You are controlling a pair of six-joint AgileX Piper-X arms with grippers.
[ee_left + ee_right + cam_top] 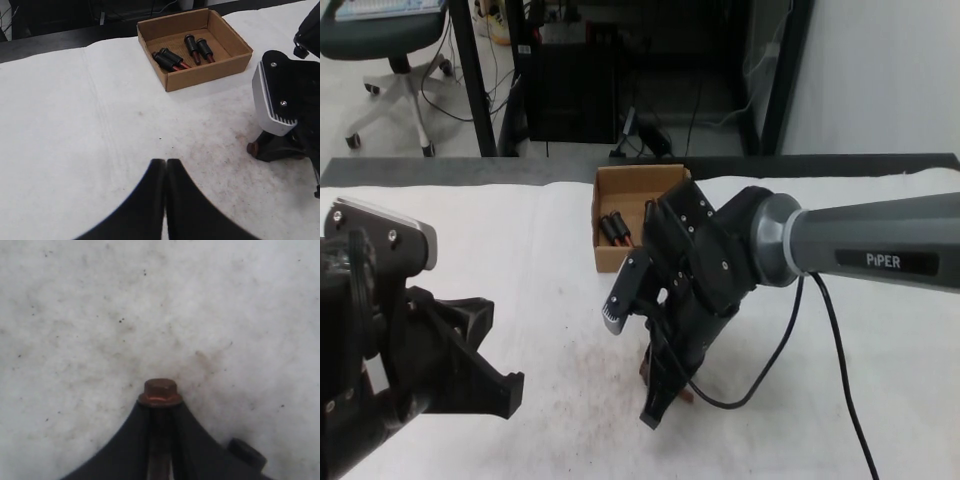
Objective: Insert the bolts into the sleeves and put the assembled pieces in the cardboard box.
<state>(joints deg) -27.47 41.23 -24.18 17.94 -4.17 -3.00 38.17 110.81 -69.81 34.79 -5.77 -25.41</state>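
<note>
My right gripper [160, 407] is shut on a copper-coloured bolt [160, 392] and points down at the white cloth; the hex head sticks out just past the fingertips. A black rounded piece [247, 452], perhaps a sleeve, lies on the cloth beside one finger. In the high view the right gripper [660, 400] stands in the middle of the bench, in front of the cardboard box [620, 258]. The box [210, 75] holds several black sleeves with bolts in them [172, 59]. My left gripper [166, 167] is shut and empty, hovering over bare cloth at the near left [508, 392].
A white cloth [520, 260] with a brownish stain in its middle covers the bench. Behind the bench are a dark rack and an office chair [390, 50]. The right arm's cable [830, 320] trails over the cloth on the right.
</note>
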